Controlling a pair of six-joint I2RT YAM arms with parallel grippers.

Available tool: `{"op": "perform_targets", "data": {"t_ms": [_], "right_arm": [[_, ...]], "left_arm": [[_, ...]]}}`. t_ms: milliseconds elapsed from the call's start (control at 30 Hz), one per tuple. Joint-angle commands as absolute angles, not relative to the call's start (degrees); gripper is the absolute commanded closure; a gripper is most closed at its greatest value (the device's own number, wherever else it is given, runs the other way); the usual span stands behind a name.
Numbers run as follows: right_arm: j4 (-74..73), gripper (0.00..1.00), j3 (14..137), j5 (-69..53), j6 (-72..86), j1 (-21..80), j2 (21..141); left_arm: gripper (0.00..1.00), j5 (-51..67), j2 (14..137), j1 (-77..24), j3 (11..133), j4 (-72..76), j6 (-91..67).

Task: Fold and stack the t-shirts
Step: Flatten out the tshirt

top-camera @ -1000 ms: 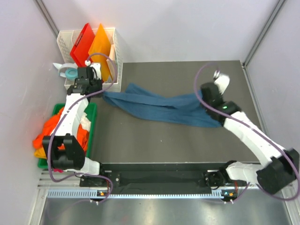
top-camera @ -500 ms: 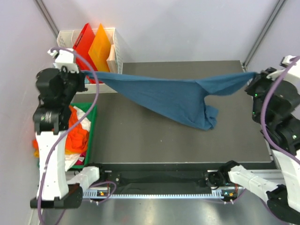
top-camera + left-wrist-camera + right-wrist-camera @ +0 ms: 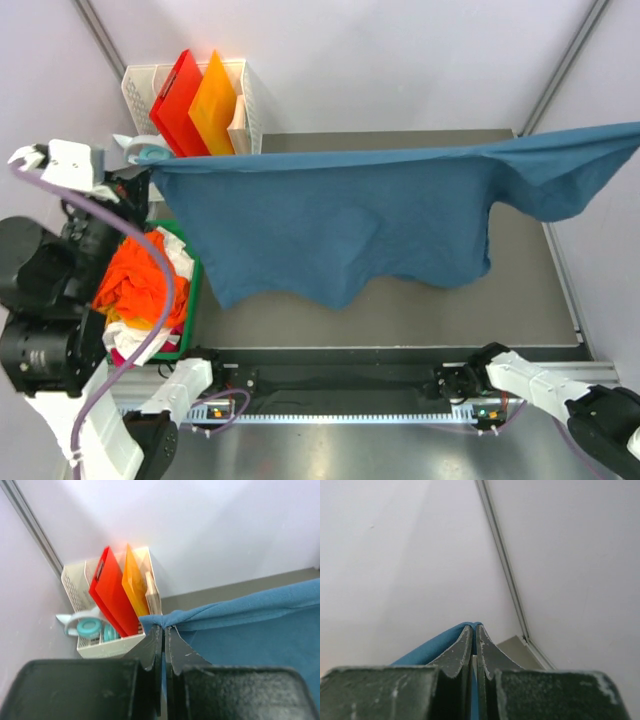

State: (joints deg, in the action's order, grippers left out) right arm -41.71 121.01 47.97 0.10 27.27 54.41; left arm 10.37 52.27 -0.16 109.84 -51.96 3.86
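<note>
A dark teal-blue t-shirt [image 3: 340, 225] hangs spread wide in the air above the table, its top edge pulled taut from left to right. My left gripper [image 3: 152, 178] is shut on the shirt's left corner, and in the left wrist view the fabric [image 3: 250, 630] bunches at the tips of that gripper [image 3: 164, 628]. My right gripper [image 3: 475, 626] is shut on the other corner, with blue cloth [image 3: 430, 647] wrapped over its tips. It lies beyond the right edge of the top view. More t-shirts, orange [image 3: 135, 280] and white [image 3: 130, 335], lie heaped in a green bin [image 3: 192, 290].
A white basket [image 3: 245, 110] at the back left holds a red board [image 3: 178, 95], an orange board [image 3: 213, 100] and white headphones with teal ear pads. The dark grey table [image 3: 400, 320] shows below the hanging shirt. Walls stand close on both sides.
Both arms have risen and moved apart. The teal-blue shirt has gone from lying bunched on the table to hanging stretched out in the air.
</note>
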Motion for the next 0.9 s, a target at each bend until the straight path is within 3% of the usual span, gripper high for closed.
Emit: {"op": "perform_targets", "data": {"t_ms": [0, 200, 433, 567, 733, 867], "right_arm": [[-39.64, 1.00, 125.86, 51.77, -2.82, 27.33, 55.55], [-40.43, 1.00, 121.66, 52.12, -1.15, 27.51, 55.81], [-32.98, 1.00, 107.59, 53.87, -0.70, 26.99, 58.87], [-31.64, 1.00, 105.91, 46.00, 3.32, 17.87, 66.34], [-32.86, 1.00, 110.64, 39.39, 11.33, 8.72, 81.08], [-34.54, 1.00, 123.36, 37.63, 12.39, 5.46, 92.27]], "left_arm": [[1.00, 6.85, 53.79, 0.18, 117.15, -55.10, 4.92], [1.00, 7.91, 52.21, 0.18, 114.01, -55.55, 4.31], [1.00, 13.00, 53.17, 0.18, 93.64, -48.00, 5.18], [1.00, 13.98, 59.48, 0.18, 86.16, -40.63, 6.41], [1.00, 11.53, 70.73, 0.18, 85.78, -30.16, 5.54], [1.00, 9.85, 84.24, -1.30, 93.32, -27.69, 4.05]]}}
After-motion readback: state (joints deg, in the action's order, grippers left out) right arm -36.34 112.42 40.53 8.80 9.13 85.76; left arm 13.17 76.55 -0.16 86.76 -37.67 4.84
